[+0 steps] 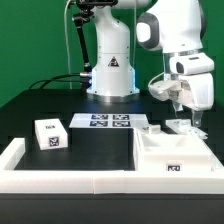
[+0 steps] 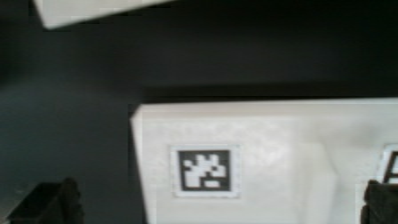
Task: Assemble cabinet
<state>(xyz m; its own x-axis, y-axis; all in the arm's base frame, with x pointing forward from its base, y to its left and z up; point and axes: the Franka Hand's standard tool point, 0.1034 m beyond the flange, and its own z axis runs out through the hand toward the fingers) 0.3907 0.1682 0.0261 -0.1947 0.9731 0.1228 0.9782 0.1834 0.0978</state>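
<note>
1. Cabinet body (image 1: 170,157), white and boxy, sits on the black table (image 1: 100,150) at the exterior view's right, beside the low white rim (image 1: 60,182).
2. A small tagged block (image 1: 50,133) lies well apart at the left.
3. The claw (image 1: 184,121) hangs over the body's far side, its fingers (image 2: 54,203) spread apart and holding nothing, with a tagged white panel (image 2: 258,135) below them.

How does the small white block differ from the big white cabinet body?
The small block is a closed oblong box; the cabinet body is far larger, low and open on top. The small block sits alone at the exterior view's left; the cabinet body lies at its right, where the gripper hangs. Both are matte white with square tags.
</note>
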